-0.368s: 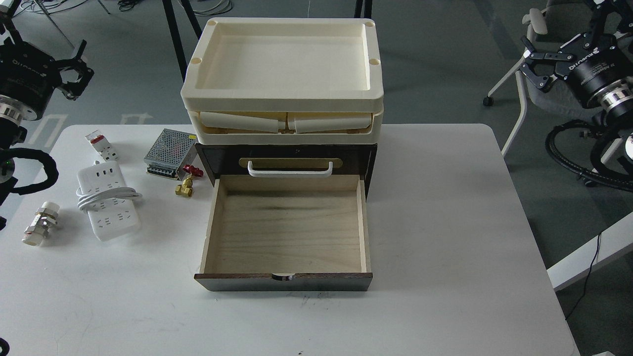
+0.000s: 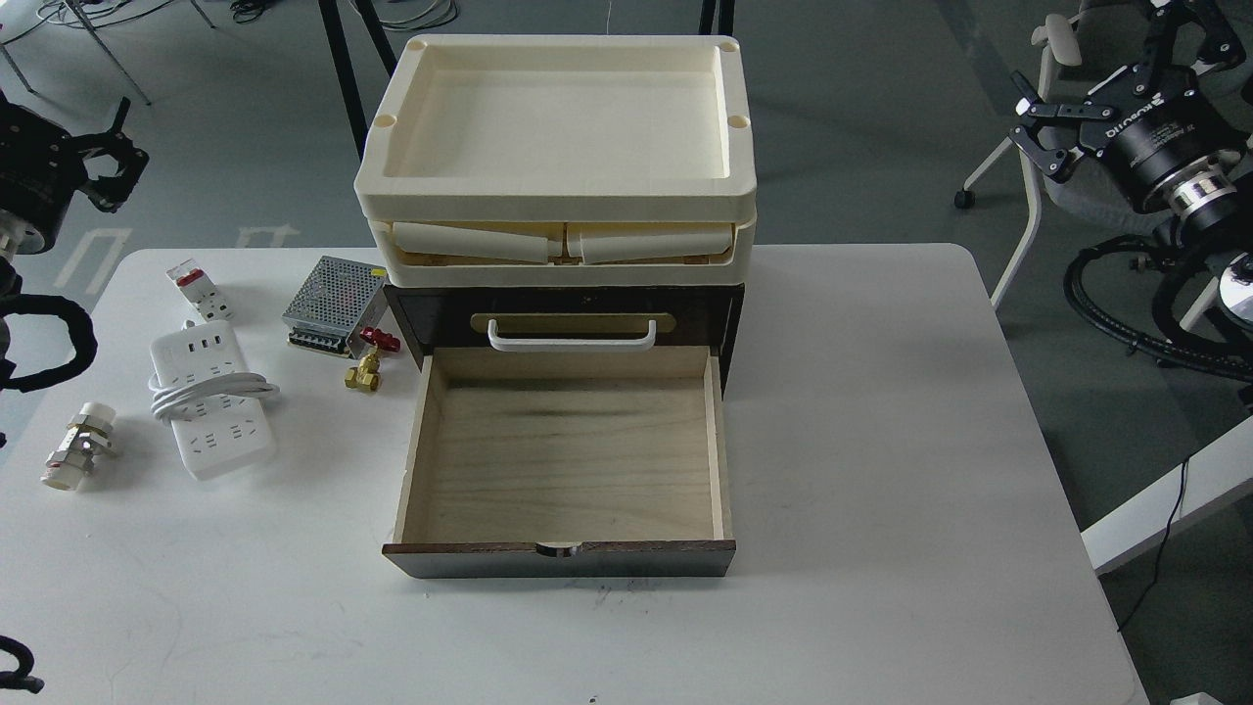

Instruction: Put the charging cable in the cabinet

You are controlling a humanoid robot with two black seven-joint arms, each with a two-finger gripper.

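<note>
Cable (image 2: 209, 400) lies on the white bench (image 2: 881, 441) at centre left of the frame: a white power strip with its cord wound round the middle, resting flat, well apart from both hands. Breaker block (image 2: 200, 290) sits just above it; a metal supply box (image 2: 336, 304) lies to the upper right of the strip, and a brass valve (image 2: 368, 364) with a red handle sits between that box and the cabinet. A white-and-metal fitting (image 2: 79, 445) lies at the left edge of the bench, near the strip.

Cabinet (image 2: 563, 315) stands at frame centre, dark brown with a white handle (image 2: 572, 336). Its drawer (image 2: 565, 460) is pulled fully out toward the lower frame, pale-wood floor exposed, with nothing in it. Cream trays (image 2: 558, 147) are stacked on the cabinet top.

Left hand (image 2: 110, 166) is at the upper left edge, above the bench edge, holding nothing; its fingers are spread. Right hand (image 2: 1096, 108) is at the upper right, off the bench, fingers spread and holding nothing.
</note>
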